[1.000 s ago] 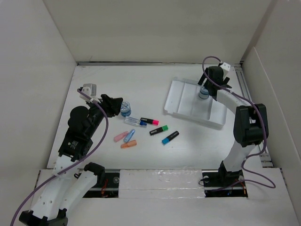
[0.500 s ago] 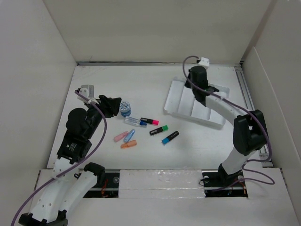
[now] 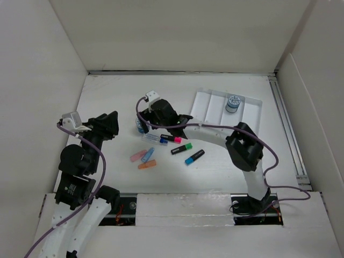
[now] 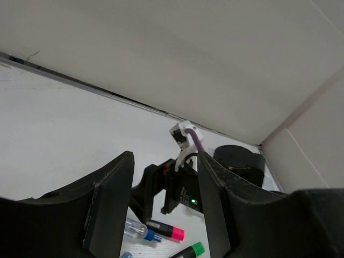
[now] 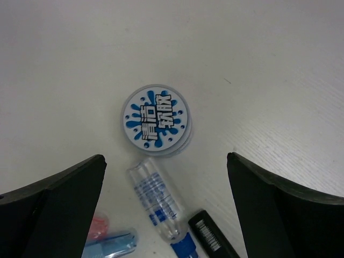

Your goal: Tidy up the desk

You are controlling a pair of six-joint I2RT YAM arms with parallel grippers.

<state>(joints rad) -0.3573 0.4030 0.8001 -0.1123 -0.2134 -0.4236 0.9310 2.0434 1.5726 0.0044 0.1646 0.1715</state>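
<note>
The desk (image 3: 107,91) is a white tabletop. A round tub with a blue-splash lid (image 5: 156,119) stands left of centre; in the top view (image 3: 140,128) it is partly under my right gripper (image 3: 143,124). That gripper (image 5: 166,158) hovers over the tub, open and empty. Below the tub lie a clear tube with a blue cap (image 5: 156,199), a pink-capped black marker (image 3: 171,138), a green-capped marker (image 3: 181,148) and a cyan marker (image 3: 194,156). My left gripper (image 3: 111,120) is open and empty, left of the tub.
A white compartment tray (image 3: 212,102) sits at the back right with a second round tub (image 3: 233,103) in it. Pink (image 3: 138,156), blue (image 3: 148,155) and orange (image 3: 147,164) capsules lie below the tube. Tall panels wall the desk.
My right arm swung from the tray across to the left, over the tub by the markers; the other tub stays in the tray. My left gripper drew back to the left.
</note>
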